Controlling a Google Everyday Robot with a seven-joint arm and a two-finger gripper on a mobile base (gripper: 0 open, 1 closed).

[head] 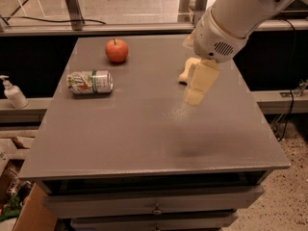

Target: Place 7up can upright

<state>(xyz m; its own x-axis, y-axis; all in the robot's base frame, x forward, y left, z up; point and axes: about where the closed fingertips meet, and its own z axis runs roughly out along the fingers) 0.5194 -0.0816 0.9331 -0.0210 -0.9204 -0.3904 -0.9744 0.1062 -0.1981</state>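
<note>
The 7up can (90,82) lies on its side on the left part of the grey table (144,134), its silver top facing right. My gripper (196,91) hangs from the white arm above the table's right-middle, well to the right of the can and not touching it. It holds nothing that I can see.
A red apple (116,50) sits behind the can near the far edge. A yellow sponge (187,71) lies at the right, partly hidden behind my gripper. A soap dispenser (13,93) stands on a ledge left of the table. Drawers sit under the front edge.
</note>
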